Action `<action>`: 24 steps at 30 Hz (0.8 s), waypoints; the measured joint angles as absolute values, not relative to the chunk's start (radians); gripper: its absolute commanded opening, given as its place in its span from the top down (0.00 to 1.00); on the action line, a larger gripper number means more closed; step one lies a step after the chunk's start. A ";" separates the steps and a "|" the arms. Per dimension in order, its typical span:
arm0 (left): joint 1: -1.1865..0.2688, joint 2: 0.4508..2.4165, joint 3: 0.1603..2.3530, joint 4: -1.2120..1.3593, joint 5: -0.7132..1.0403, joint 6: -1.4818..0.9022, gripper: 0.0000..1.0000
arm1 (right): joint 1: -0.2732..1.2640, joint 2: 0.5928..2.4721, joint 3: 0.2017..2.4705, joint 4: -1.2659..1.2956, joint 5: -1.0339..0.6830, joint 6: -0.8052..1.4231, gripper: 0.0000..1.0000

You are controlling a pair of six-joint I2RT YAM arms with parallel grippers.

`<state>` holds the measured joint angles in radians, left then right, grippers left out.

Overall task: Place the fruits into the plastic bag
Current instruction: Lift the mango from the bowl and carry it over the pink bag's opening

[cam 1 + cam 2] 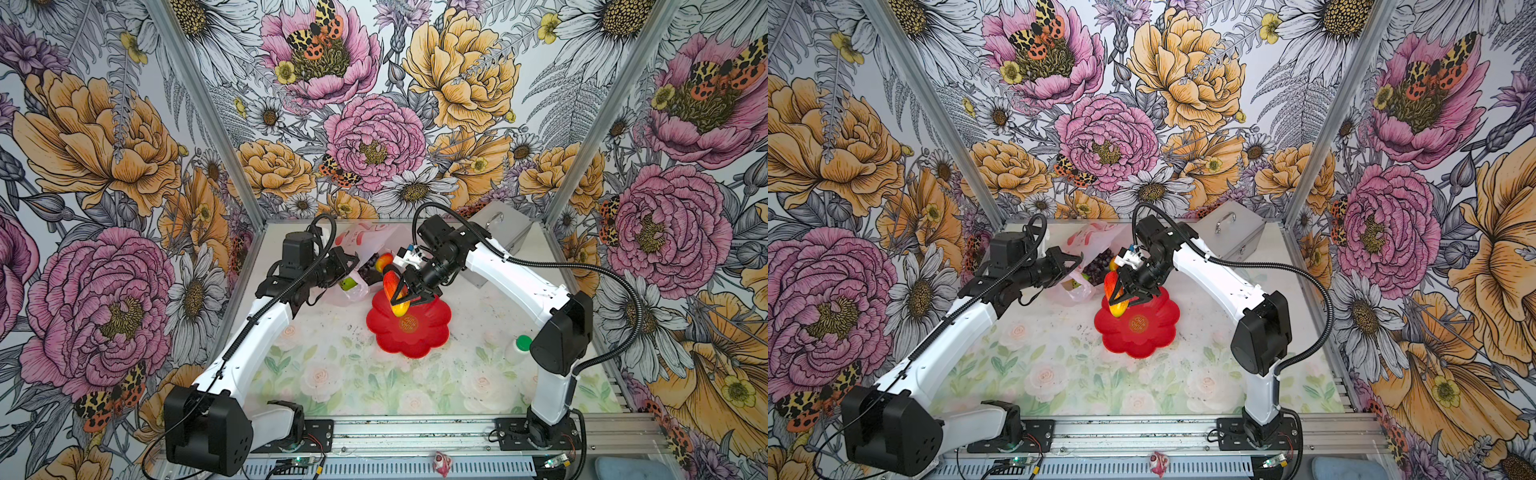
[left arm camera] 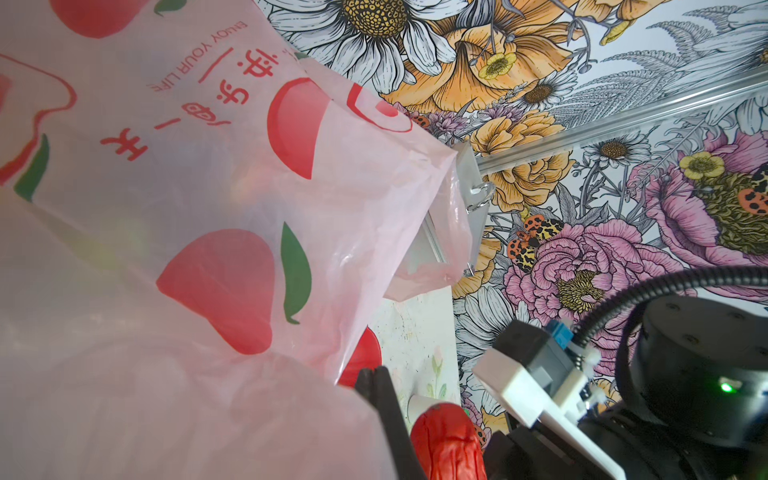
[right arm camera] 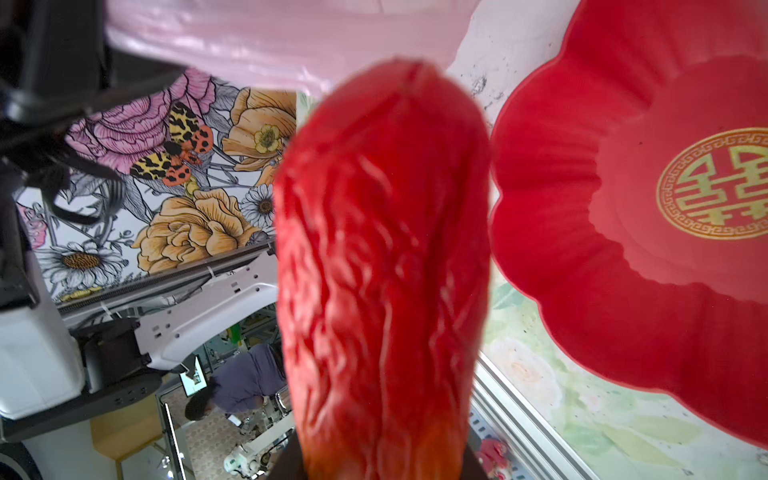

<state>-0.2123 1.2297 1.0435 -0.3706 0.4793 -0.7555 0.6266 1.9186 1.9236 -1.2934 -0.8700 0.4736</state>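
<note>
Fruit (image 1: 389,284) clamped in right pincer (image 1: 395,289), wrist tilted down, seemingly above plate (image 1: 415,345)

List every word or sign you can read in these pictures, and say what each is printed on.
"ENJOY YOUR LIFE": on the plastic bag, small red capitals.
Red Chinese characters beside it on the bag: too stylised to read surely.
"囍": gold emblem at the centre of the red plate.
Nothing else legible.

My top views share the whole table (image 1: 332,374) from above, left wrist camera hard against the plastic bag (image 2: 187,249), right wrist camera nosing the red-orange fruit (image 3: 382,249) in the right gripper (image 1: 395,291).
</note>
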 measured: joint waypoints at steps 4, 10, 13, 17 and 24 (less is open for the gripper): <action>-0.218 1.200 1.036 -0.371 0.472 -0.756 1.00 | 0.620 1.996 2.030 -1.285 -0.875 0.503 0.80; -0.231 1.156 1.016 -0.370 0.453 -0.756 1.00 | 0.609 2.097 2.135 -1.280 -0.876 0.532 0.80; -0.239 1.149 1.005 -0.370 0.445 -0.757 1.00 | 0.605 2.148 2.179 -1.273 -0.876 0.547 0.80; -0.251 1.147 0.998 -0.370 0.434 -0.759 1.00 | 0.600 2.208 2.234 -1.247 -0.876 0.581 0.80; -0.265 1.147 0.998 -0.369 0.433 -0.760 1.00 | 0.594 2.327 2.413 -1.211 -0.844 0.652 0.80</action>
<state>-0.2649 1.1469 0.9981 -0.3687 0.4328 -0.7597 0.5941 2.3272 2.4130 -1.2114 -0.8444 0.6521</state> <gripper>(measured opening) 0.050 0.358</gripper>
